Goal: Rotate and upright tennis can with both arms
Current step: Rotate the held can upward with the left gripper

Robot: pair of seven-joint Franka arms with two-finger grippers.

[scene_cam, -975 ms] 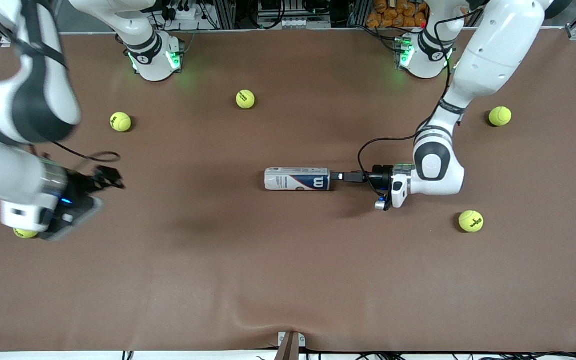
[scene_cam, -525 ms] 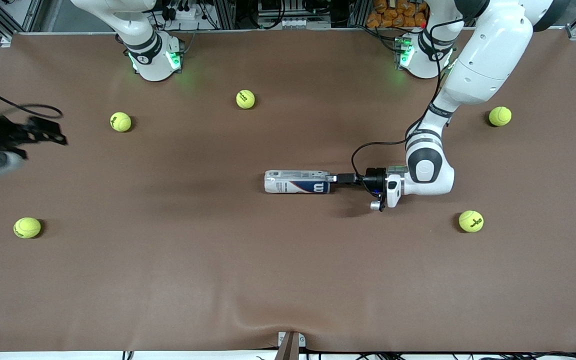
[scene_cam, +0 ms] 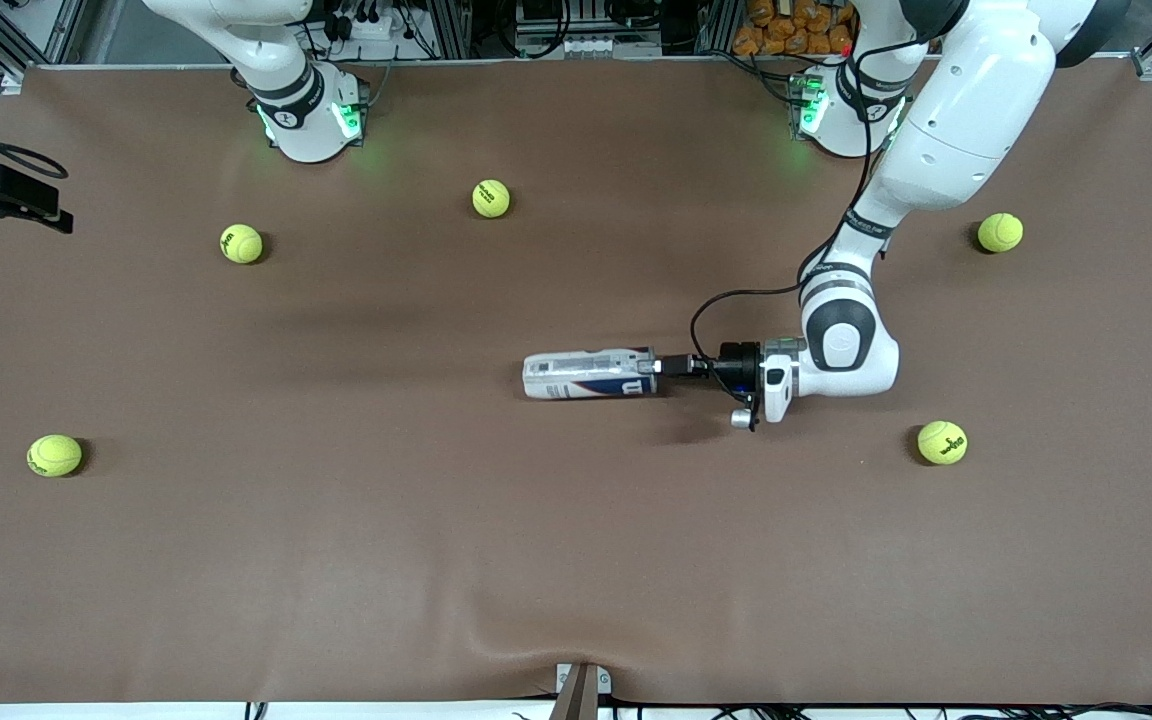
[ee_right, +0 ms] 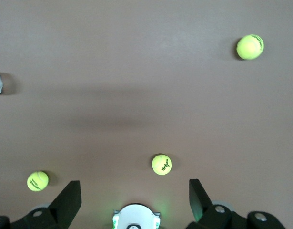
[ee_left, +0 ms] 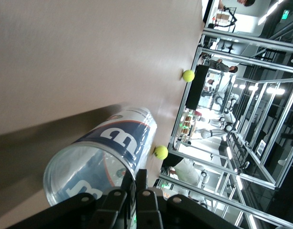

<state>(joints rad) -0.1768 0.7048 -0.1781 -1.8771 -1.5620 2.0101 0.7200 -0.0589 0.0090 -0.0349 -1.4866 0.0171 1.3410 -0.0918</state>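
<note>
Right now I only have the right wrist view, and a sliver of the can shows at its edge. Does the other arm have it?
Observer: Yes. The left gripper is shut on the tennis can, which lies on its side mid-table.
Operator: Which end?
Observer: The rim of the end toward the left arm's end of the table.
Operator: And where's my gripper?
Observer: The right gripper is open over the table's edge at the right arm's end.

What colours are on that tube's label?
The tennis can has a white and dark-blue label with a big white W; the left wrist view shows it best.
</note>
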